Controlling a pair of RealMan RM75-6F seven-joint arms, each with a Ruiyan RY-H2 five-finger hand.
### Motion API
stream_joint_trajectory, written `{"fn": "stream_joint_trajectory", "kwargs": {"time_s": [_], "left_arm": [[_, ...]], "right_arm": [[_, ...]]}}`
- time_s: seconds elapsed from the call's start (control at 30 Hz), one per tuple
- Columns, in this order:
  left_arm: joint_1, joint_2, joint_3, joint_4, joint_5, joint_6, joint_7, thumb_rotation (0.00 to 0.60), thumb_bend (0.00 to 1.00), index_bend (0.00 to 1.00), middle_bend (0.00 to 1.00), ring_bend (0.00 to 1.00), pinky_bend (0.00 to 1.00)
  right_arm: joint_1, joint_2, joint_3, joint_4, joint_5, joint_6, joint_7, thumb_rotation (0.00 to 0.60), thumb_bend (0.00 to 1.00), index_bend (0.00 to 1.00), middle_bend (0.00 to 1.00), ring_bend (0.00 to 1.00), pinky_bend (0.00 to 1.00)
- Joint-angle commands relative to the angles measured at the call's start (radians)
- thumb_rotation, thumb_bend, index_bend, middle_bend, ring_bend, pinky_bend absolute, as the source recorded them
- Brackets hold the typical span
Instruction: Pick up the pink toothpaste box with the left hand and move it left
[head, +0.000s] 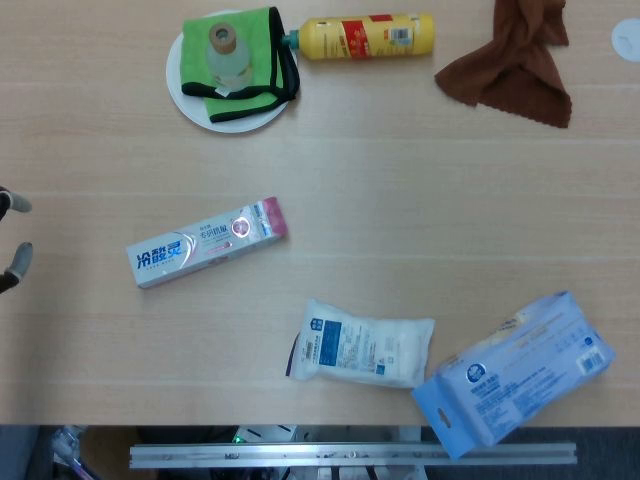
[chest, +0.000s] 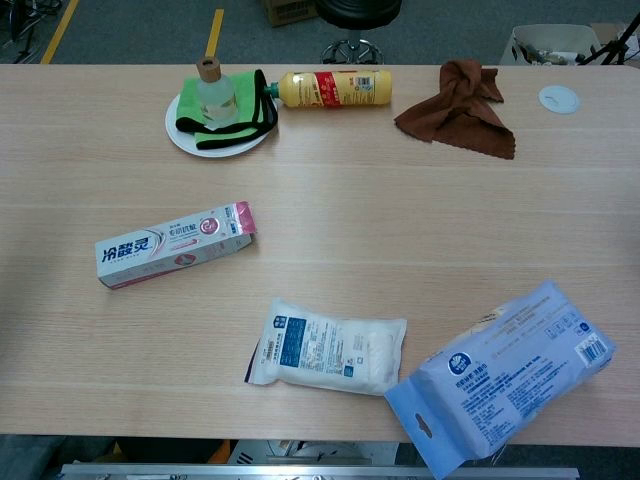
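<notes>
A pale wood-grain counter (head: 400, 200) seen from above, holding nine loose items. One pink and white toothpaste box (head: 207, 241) lies flat left of centre, tilted slightly, its pink end toward the right. Large blue Chinese characters run along its left half; smaller pink print beside them is too small to read. Nothing touches the box.

At the far left edge of the head view, two grey fingertips (head: 18, 262) of the left hand (head: 12, 240) show, spread apart and holding nothing, well apart from the box. The right hand is out of sight in both views.

At the back sits one white plate (head: 178, 88) with a folded green cloth edged in black (head: 250, 60) on it, and one small clear bottle with a tan cap (head: 224, 50) standing on the cloth. Just beside the plate lies one yellow bottle (head: 368, 36) on its side, with a red and white label, text unreadable. To its right is one crumpled brown cloth (head: 512, 62), and past it a white disc (head: 626, 37).

Near the front edge lie one white pouch with a blue label (head: 362, 344) and one larger pale blue packet (head: 512, 374) with a round logo and fine unreadable print, just beside each other.
</notes>
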Motion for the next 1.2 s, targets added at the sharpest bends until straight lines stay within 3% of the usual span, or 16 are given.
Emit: {"fn": "stream_joint_trajectory", "kwargs": {"time_s": [0.03,1.2], "left_arm": [[0.002,-0.001,0.006,0.005,0.002,-0.001,-0.002,0.6,0.3,0.39,0.37,0.32,0.46],[0.0,-0.017,0.014,-0.032,0.02,0.004,0.035,0.6,0.3,0.36,0.37,0.32,0.46]], "right_arm": [[0.001,-0.004,-0.006,0.003,-0.003,-0.005,-0.007,0.6,0.48,0.57,0.42,0.35,0.41],[0.011,-0.014,0.015,0.024,0.006,0.002,0.045,0.6,0.48,0.57,0.42,0.35,0.41]]}}
